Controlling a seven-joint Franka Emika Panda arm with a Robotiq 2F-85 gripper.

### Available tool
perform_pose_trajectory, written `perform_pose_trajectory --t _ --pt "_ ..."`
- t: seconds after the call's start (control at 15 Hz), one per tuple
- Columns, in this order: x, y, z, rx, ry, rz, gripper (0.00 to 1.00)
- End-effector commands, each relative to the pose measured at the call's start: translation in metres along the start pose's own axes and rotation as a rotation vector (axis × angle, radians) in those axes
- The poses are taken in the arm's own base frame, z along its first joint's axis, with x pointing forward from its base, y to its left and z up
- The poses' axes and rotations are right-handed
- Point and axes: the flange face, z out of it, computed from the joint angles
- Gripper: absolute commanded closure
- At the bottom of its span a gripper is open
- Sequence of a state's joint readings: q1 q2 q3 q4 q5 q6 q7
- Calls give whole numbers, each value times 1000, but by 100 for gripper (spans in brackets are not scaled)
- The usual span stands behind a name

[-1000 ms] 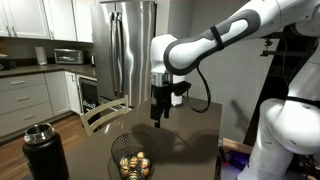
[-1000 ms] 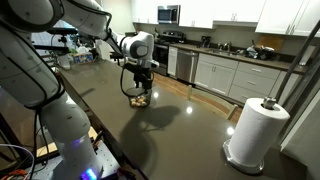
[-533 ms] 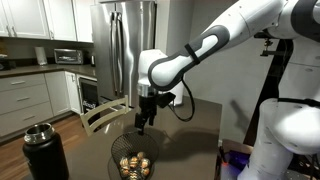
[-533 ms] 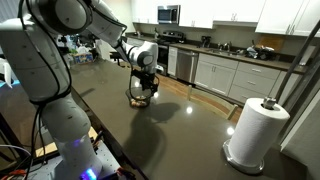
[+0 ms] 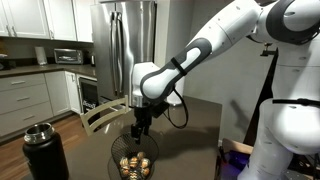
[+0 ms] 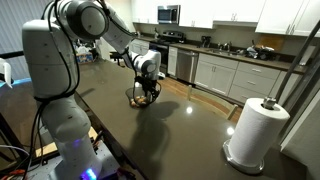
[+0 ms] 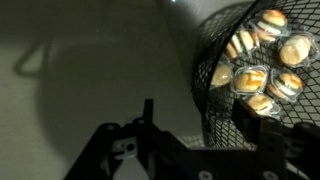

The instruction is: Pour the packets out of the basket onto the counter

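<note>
Grasp approach: fingers spread wide, empty, astride the basket rim (bottom of the wrist view); next, I judge, pinch it and tip packets onto tabletop.

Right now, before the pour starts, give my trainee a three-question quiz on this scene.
1. True or false: the packets already lie on the counter.
2. The gripper hangs over: A) the rim of the wire basket, B) the black flask, C) the paper towel roll.
3. Fill in: in the wrist view the gripper's fingers stand ___.
Key: 1 false, they sit in the basket; 2 A; 3 apart.
</note>
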State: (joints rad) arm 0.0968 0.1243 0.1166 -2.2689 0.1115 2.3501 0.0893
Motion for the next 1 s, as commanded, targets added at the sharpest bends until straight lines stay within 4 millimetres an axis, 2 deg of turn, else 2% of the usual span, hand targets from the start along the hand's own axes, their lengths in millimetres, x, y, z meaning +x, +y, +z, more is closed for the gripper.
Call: perform_pose_trajectory --t 0.0,0.47,0.6,0.93 --pt "4 -2 10 25 -17 -16 50" --pt "-2 -10 17 1 -40 -17 95" --pt "-5 -14 11 -18 -31 -19 100" --pt "-14 -26 -23 -41 -9 -35 100"
